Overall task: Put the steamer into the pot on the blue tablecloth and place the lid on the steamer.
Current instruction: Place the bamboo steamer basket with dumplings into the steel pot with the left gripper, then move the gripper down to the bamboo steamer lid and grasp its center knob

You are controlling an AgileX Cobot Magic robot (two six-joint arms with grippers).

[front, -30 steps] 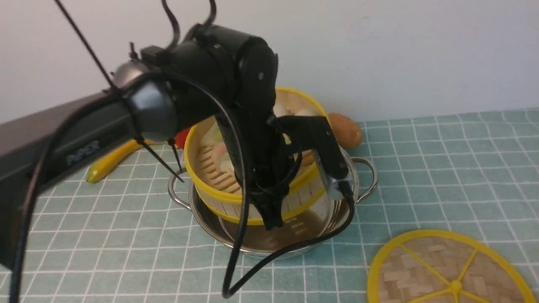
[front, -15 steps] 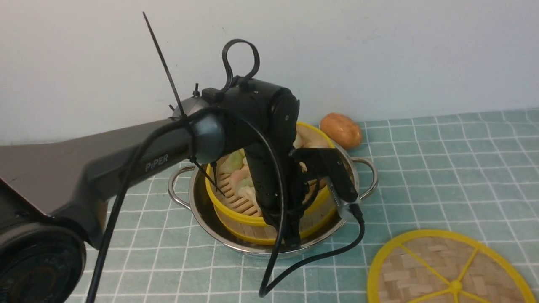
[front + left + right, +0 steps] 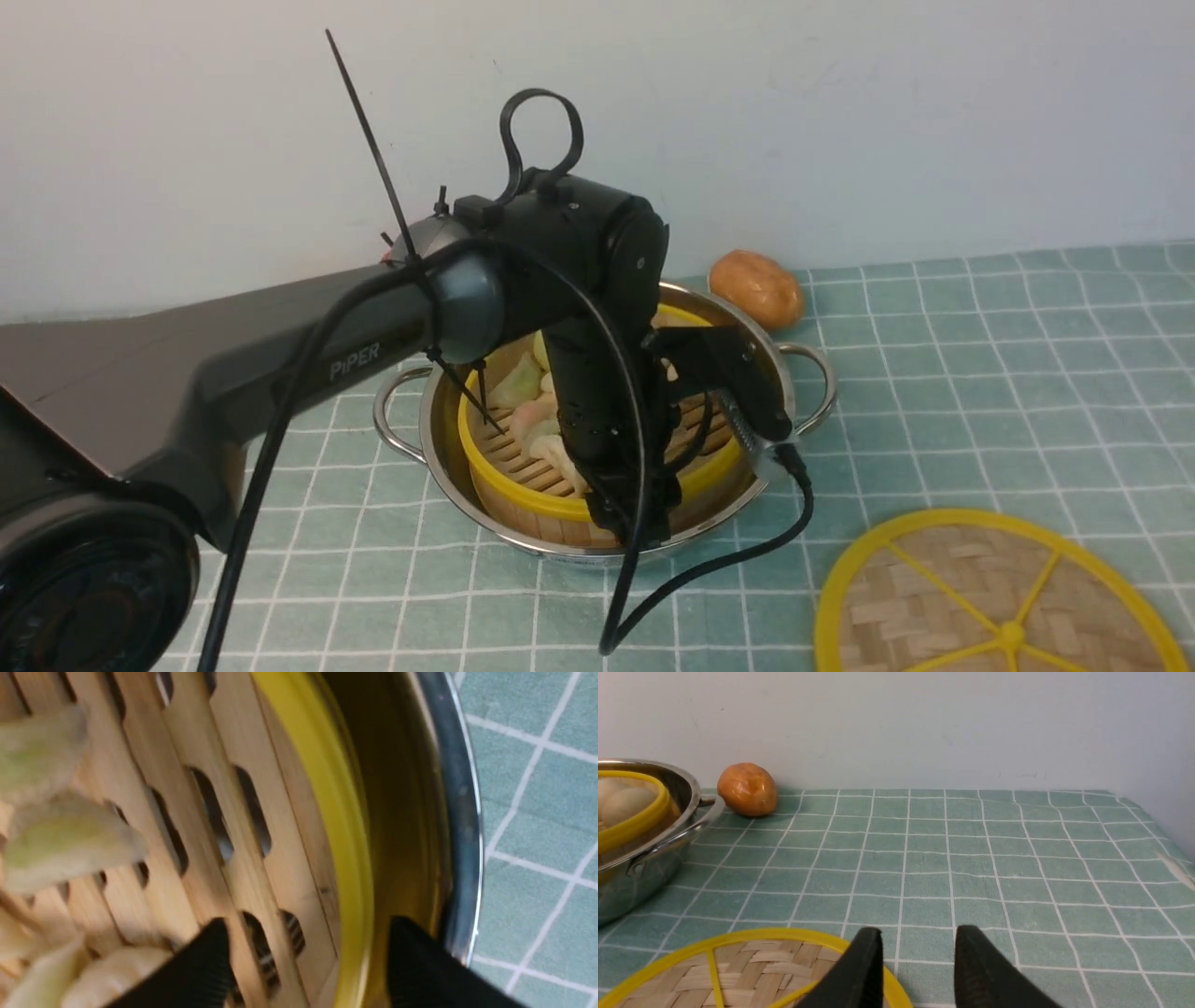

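Note:
The steamer, a bamboo basket with a yellow rim and pale dumplings inside, sits in the shiny steel pot on the blue tablecloth. My left gripper hangs over the steamer's near rim. In the left wrist view it is open: one finger is inside the steamer, the other is between its yellow rim and the pot wall, both clear of the rim. The lid, a woven disc with yellow spokes, lies flat at the front right. My right gripper is open above the lid's edge.
An orange-brown potato-like thing lies behind the pot by the white wall, also in the right wrist view. The left arm's black cable loops over the cloth in front of the pot. The cloth's right edge shows in the right wrist view.
The left arm came down with the tilted steamer and set it level inside the pot. Its jaws then opened off the rim. The lid has not moved.

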